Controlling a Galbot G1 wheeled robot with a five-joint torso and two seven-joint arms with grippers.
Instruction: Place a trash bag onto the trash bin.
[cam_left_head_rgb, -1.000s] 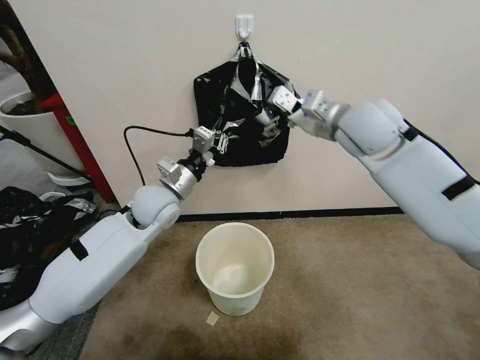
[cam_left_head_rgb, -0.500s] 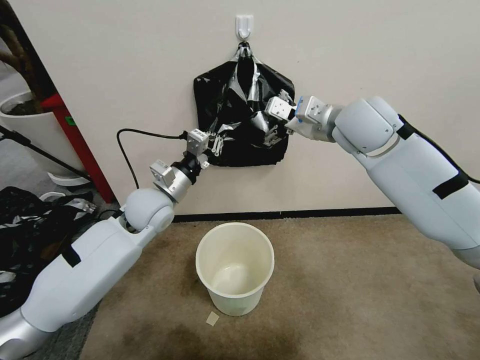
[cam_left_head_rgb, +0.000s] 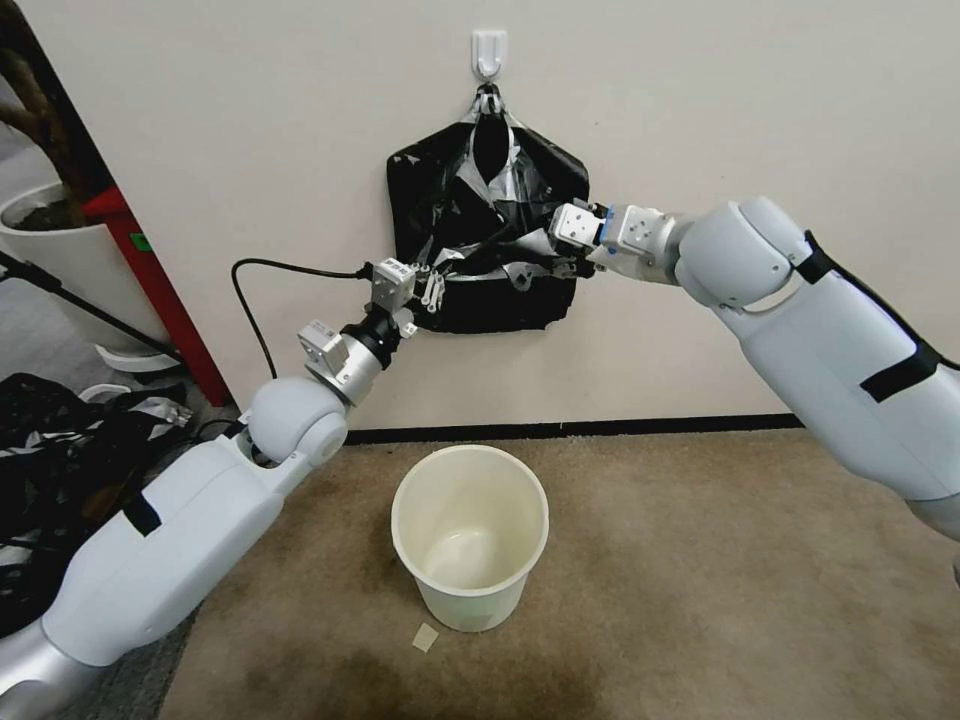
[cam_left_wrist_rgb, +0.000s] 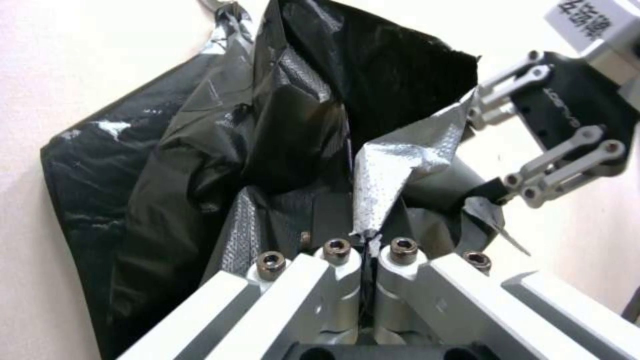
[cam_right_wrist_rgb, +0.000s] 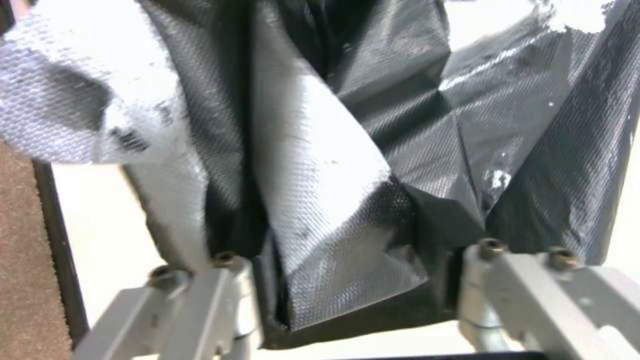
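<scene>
One thin, crinkly black plastic trash bag (cam_left_head_rgb: 470, 245) is hanging from one white wall hook (cam_left_head_rgb: 489, 50) between two tools. The left tool (cam_left_head_rgb: 432, 283) is clenching its fingers together on a greyish fold of the bag's left end, as the left wrist view is showing. The right tool (cam_left_head_rgb: 566, 256) is closing on the bag's right end, film between its fingers. One small round cream-white plastic trash bin (cam_left_head_rgb: 470, 535) is standing upright on the brown carpet (cam_left_head_rgb: 700, 580) below, well apart from the bag.
</scene>
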